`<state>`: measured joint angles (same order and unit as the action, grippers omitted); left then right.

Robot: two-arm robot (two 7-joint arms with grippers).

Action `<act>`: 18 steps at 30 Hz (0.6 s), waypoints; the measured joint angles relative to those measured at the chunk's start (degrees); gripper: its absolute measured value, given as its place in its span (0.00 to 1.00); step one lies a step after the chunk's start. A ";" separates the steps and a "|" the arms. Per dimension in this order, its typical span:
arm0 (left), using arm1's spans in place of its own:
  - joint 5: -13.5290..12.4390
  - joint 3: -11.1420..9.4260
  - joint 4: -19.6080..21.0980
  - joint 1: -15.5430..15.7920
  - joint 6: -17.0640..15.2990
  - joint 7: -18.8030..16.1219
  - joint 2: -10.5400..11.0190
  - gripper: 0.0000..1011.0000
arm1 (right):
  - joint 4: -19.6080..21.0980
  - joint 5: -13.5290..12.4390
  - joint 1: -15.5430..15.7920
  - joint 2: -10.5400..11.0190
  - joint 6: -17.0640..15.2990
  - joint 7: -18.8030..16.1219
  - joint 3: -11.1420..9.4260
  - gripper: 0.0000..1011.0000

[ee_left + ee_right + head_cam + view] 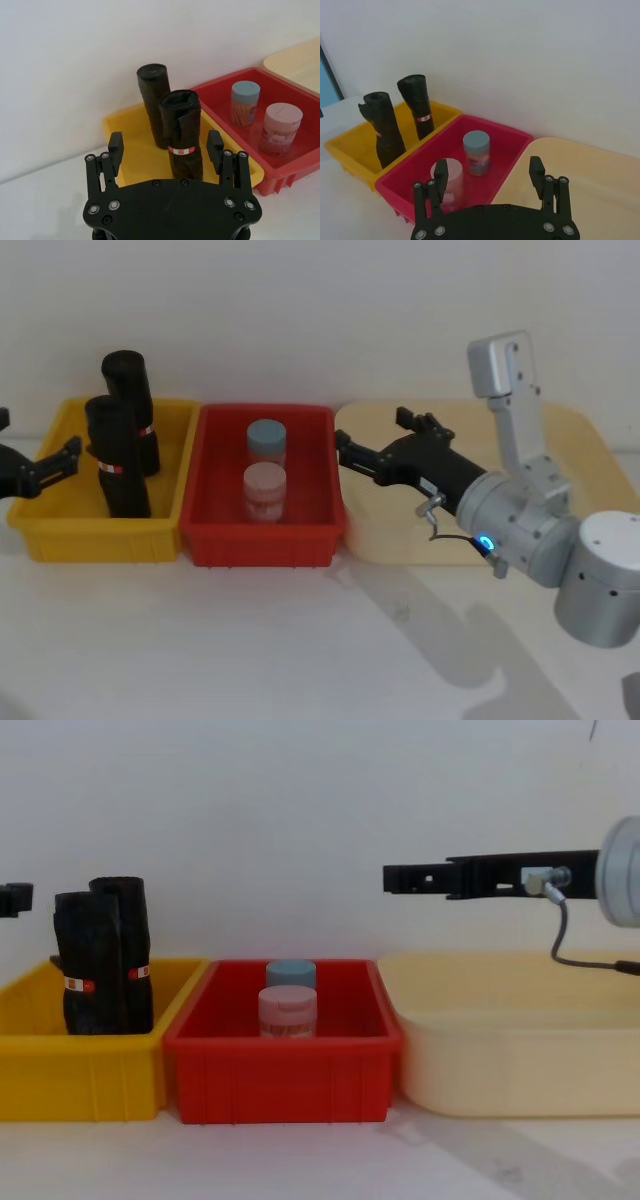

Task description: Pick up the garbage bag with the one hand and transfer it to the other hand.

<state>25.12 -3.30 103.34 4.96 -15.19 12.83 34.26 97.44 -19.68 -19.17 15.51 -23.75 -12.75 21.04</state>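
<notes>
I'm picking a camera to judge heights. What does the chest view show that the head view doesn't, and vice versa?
The chest view adds height: the right gripper level, above the cream tray. The head view adds layout: that gripper's open fingers over the tray's left end, and the blue ring light on its wrist. Both: two garbage bag rolls upright in the yellow bin, two jars in the red bin, and the left gripper at the left edge.
</notes>
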 joint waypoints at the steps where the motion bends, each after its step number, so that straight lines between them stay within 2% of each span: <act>1: 0.26 0.10 -0.32 0.07 0.13 0.26 -0.07 0.99 | -0.19 0.06 -0.11 -0.13 -0.03 -0.04 0.11 0.99; 8: 1.89 0.27 -3.38 1.21 1.27 2.22 -0.82 0.99 | -1.44 0.77 -0.91 -0.99 -0.08 -0.11 0.85 0.99; 18: 4.02 -1.81 -8.37 4.80 2.58 5.89 -2.27 0.99 | -2.98 2.51 -1.46 -1.68 0.15 0.57 1.60 0.99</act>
<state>29.14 -5.11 94.97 9.76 -12.61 18.72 31.99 94.46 -17.17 -20.64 13.83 -23.60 -12.18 22.64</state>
